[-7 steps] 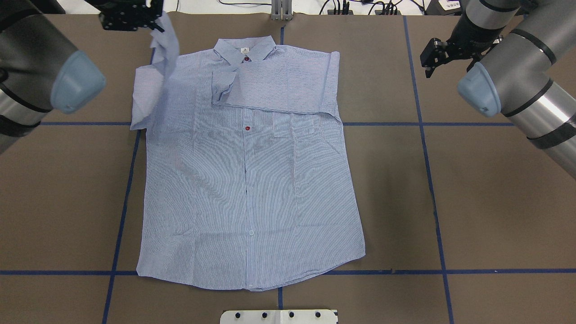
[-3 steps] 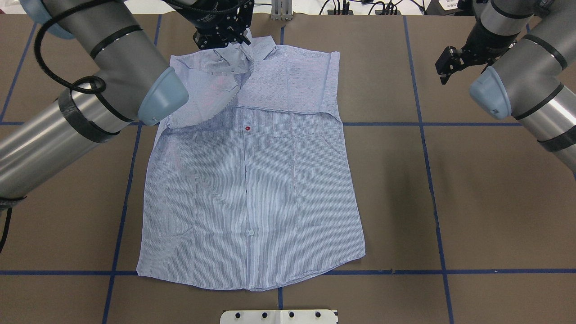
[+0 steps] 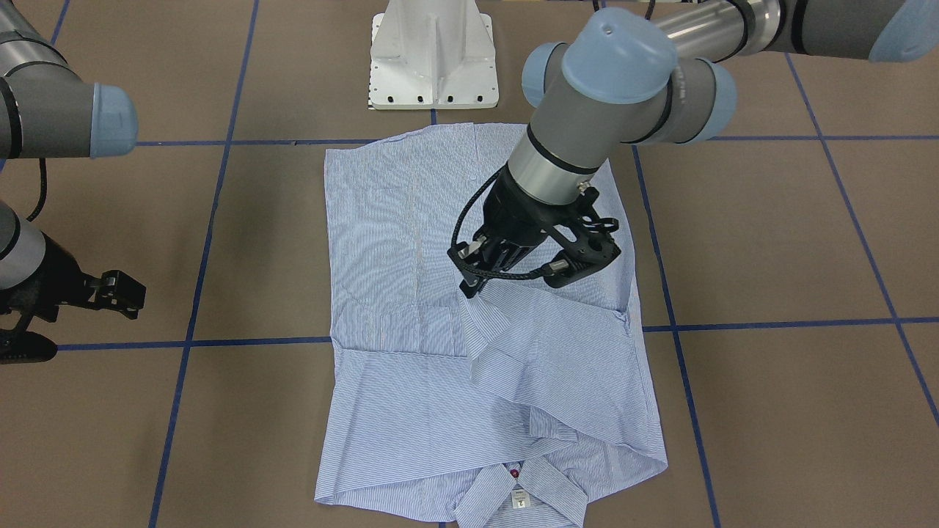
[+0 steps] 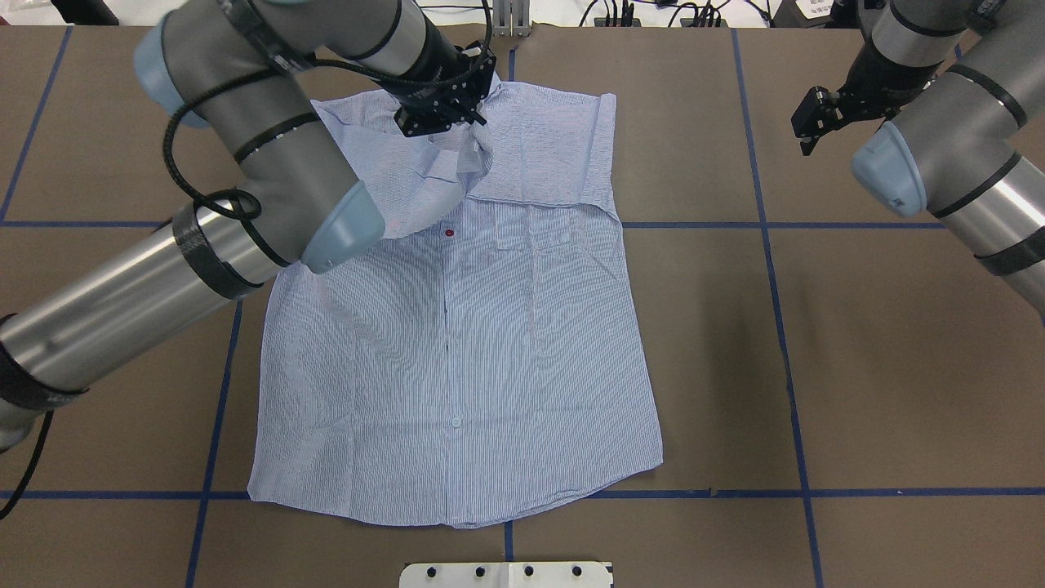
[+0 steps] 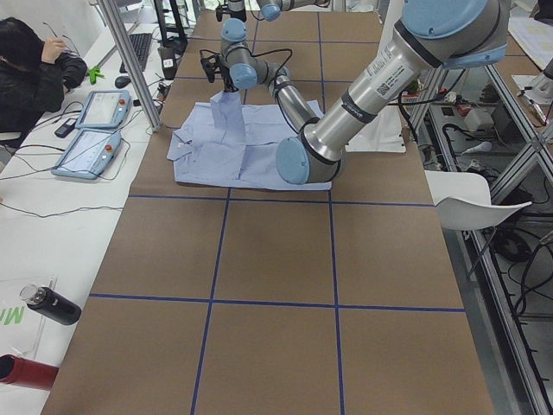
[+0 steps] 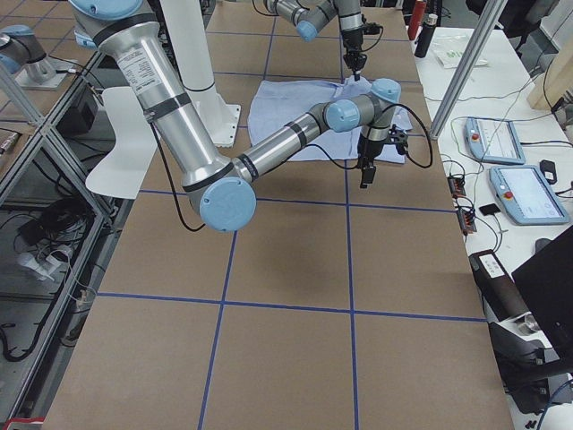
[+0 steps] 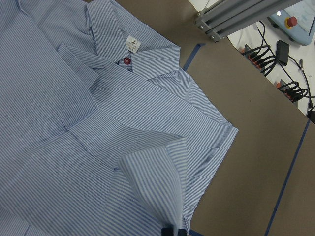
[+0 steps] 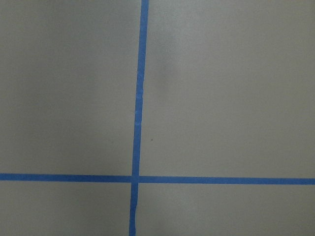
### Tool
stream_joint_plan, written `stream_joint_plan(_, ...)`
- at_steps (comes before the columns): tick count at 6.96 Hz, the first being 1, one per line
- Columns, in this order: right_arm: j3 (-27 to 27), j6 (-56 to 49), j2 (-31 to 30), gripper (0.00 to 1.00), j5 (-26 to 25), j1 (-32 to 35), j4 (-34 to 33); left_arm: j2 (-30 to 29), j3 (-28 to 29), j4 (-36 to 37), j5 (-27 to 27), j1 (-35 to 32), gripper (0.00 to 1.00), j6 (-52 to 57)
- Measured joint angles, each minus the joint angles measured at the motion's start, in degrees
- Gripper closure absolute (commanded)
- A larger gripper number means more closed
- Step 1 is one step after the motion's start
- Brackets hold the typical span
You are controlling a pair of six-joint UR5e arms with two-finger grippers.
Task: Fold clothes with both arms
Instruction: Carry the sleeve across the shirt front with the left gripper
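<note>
Sleeve-fold step: left gripper (image 3: 469, 288) jaws clenched on sleeve (image 3: 543, 330), held over striped shirt (image 4: 449, 343) on worktop (image 4: 857, 327); right gripper (image 3: 130, 293) released, well apart; next prob. lower, let go flat.

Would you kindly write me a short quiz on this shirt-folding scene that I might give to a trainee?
1. True or false: the black right gripper is gripping the light blue-and-white striped button-up shirt.
2. Which part of that shirt does the black left gripper hold, lifted above the rest of the garment? A) the collar B) a sleeve C) the bottom hem
3. Fill in the blank: the right wrist camera sees only the brown table surface, crossed by ___ tape lines.

Key
1. False: it hangs over bare table, away from the shirt.
2. B
3. blue
</note>
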Motion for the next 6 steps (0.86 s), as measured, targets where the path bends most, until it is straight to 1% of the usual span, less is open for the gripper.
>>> stream_joint_plan(1,-0.14,0.10,0.08,0.00,0.06,0.00,0.00,-0.01,1.27,-2.59,2.28,3.30,1.00,0.07)
stream_joint_plan(2,-0.18,0.17,0.13,0.00,0.16,0.00,0.00,-0.01,2.15,-4.58,4.70,6.89,0.93,0.11)
stream_joint_plan(3,-0.21,0.20,0.15,0.00,0.53,0.00,0.03,-0.09,3.06,-6.34,8.24,10.87,0.01,0.18)
stream_joint_plan(5,-0.20,0.30,-0.32,0.00,2.28,-0.03,1.71,-0.13,6.44,-13.82,12.40,15.44,0.00,0.59)
stream_joint_plan(6,-0.20,0.48,-1.70,0.00,3.75,-0.06,5.12,-0.05,7.03,-16.68,13.72,16.33,0.00,0.72)
